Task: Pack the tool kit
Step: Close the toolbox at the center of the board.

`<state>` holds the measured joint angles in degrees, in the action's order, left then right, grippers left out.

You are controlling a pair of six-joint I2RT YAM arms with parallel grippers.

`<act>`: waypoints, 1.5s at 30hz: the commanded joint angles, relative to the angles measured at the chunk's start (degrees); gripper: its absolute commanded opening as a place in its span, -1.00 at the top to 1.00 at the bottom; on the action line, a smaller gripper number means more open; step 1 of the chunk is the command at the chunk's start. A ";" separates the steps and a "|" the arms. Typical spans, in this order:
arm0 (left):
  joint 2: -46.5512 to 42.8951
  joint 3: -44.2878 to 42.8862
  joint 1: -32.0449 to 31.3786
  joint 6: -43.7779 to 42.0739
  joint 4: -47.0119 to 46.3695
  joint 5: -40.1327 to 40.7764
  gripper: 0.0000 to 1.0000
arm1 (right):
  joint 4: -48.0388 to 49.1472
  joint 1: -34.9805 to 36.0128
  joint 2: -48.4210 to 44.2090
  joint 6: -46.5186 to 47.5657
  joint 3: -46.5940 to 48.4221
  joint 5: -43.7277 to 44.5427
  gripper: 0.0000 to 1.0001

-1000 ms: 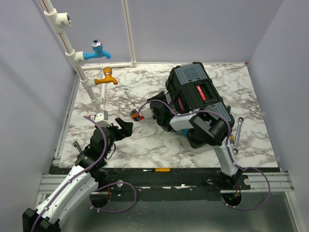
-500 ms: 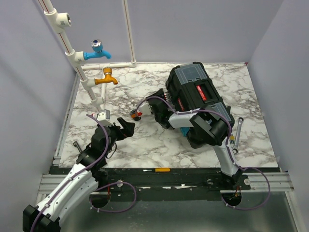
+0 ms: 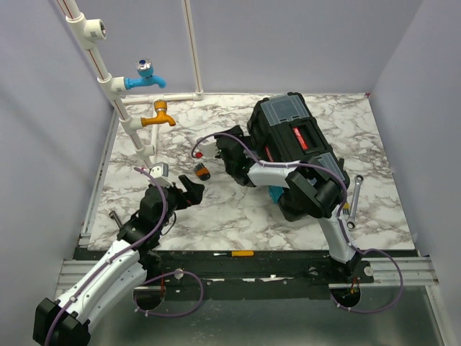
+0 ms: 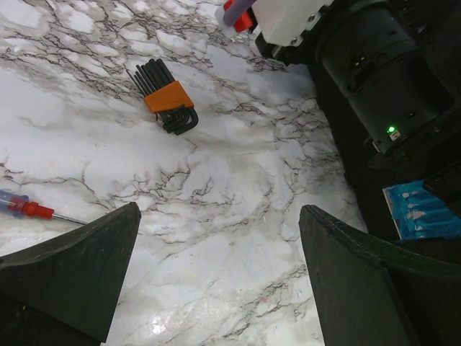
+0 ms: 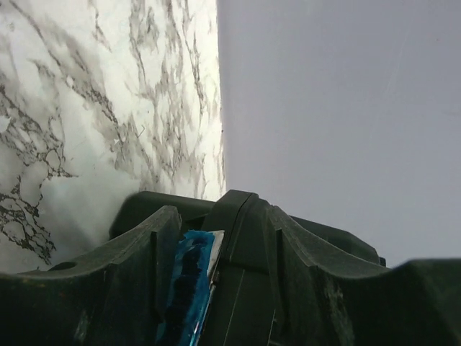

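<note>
We look down from high above the near edge over the whole marble bench [image 3: 238,216]. Our left wrist view hovers close above it, sharing the orange hex key set [image 4: 167,101] with the overhead view. Our right wrist view skims the bench toward the grey wall [image 5: 338,108].

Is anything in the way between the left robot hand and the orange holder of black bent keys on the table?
Nothing visible. Only bare white marble tabletop lies between the open left gripper and the orange holder of black hex keys. The red-and-clear screwdriver lies off to one side, and the black right arm is beside that path.
</note>
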<state>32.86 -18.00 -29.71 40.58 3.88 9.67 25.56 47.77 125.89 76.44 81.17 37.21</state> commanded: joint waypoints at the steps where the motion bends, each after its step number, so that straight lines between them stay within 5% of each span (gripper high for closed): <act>1: 0.37 -0.99 0.27 0.32 -1.78 -1.84 -0.90 | -0.29 -0.10 -2.97 -9.66 1.51 1.60 -0.16; 13: 2.69 -0.78 0.19 0.20 -3.34 -3.18 -0.90 | -1.23 -1.76 -6.11 -17.01 -0.20 4.52 -0.16; 29: 28.26 -10.20 0.27 3.61 -13.81 -16.12 -0.90 | -5.61 -3.49 -9.93 -21.67 -2.61 1.59 -0.08; 45: 59.60 -20.91 0.10 23.27 -42.52 -26.14 -0.75 | -8.40 -5.05 -11.99 -23.44 -3.93 -2.49 -0.04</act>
<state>88.20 -37.23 -29.69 56.93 -27.16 -13.85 19.84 43.57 115.59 54.78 78.24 36.80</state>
